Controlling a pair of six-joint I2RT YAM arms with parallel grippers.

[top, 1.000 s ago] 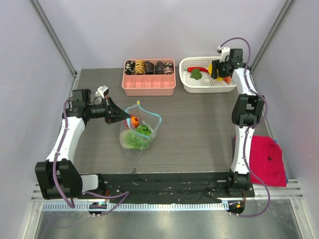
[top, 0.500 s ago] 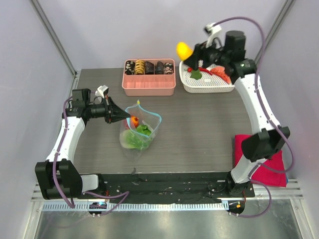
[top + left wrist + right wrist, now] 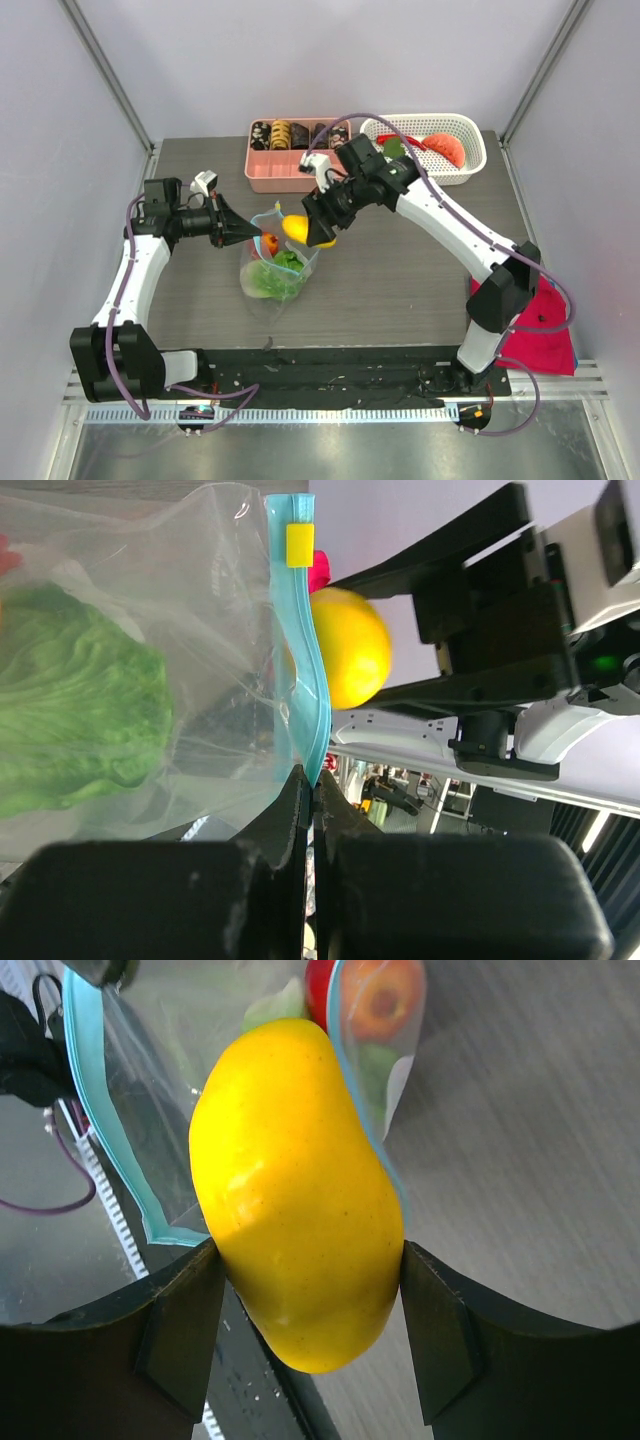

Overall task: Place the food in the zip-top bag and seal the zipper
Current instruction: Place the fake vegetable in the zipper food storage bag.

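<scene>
Top external view: the right gripper [image 3: 303, 232] clamps a yellow mango-shaped piece [image 3: 293, 228] at the open mouth of the zip-top bag [image 3: 270, 285], which stands near the middle of the table [image 3: 400, 270]. The left gripper [image 3: 262, 240] is pinched tight on the bag's light-blue zipper [image 3: 298, 660] — holding that edge up. Inside the bag lie green lettuce [image 3: 70, 700] and an orange-red piece [image 3: 382, 995]. In the right wrist view both fingers [image 3: 175, 1330] press the yellow piece's sides — it overlaps the zipper rim.

zip-top bag [image 3: 255, 262] on bench [image 3: 400, 270] centre, lettuce [image 3: 275, 280] in it | mango [image 3: 293, 227] at bag mouth — in right claw [image 3: 306, 233] | tray [image 3: 298, 183] behind bag | basket [image 3: 455, 178] right of tray
</scene>
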